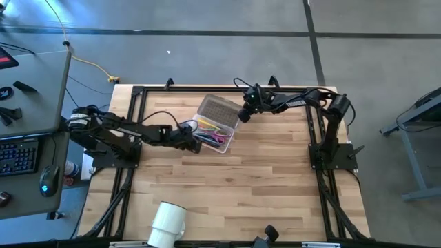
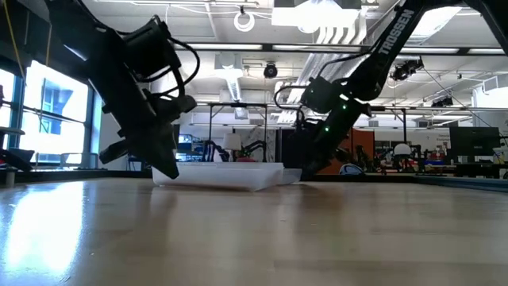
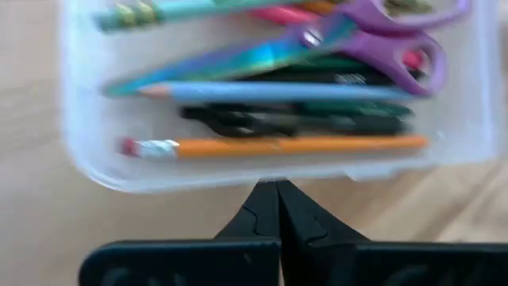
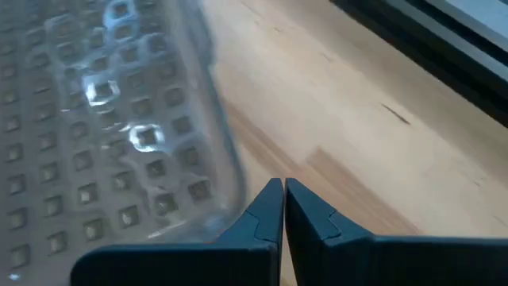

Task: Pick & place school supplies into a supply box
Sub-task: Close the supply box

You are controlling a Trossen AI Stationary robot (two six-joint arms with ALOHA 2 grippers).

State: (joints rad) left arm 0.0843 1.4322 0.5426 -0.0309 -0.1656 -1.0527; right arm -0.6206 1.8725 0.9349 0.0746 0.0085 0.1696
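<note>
The supply box (image 1: 215, 136) is a clear case on the table's far middle. Its studded lid (image 1: 219, 110) lies open toward the far side. Inside, in the left wrist view, lie an orange pencil (image 3: 278, 145), a blue pencil (image 3: 294, 92), dark pens (image 3: 294, 121) and purple-handled scissors (image 3: 373, 40). My left gripper (image 3: 274, 184) is shut, with its tips at the box's clear side wall (image 3: 238, 171). My right gripper (image 4: 283, 184) is shut too, beside the lid's edge (image 4: 230, 171). My left gripper meets the box's long clear side wall (image 3: 274, 176) with its shut fingertips, coming steeply down from the table's left, across the pencils' length. The box rests flat on the table. My right gripper's shut tips stand beside the lid's corner (image 4: 238, 208); whether they touch it I cannot tell.
A white cylindrical cup (image 1: 167, 224) lies on its side near the table's near edge. Bare wood (image 1: 241, 186) stretches between it and the box. A desk with a keyboard (image 1: 17, 157) and mouse stands off the table's left side.
</note>
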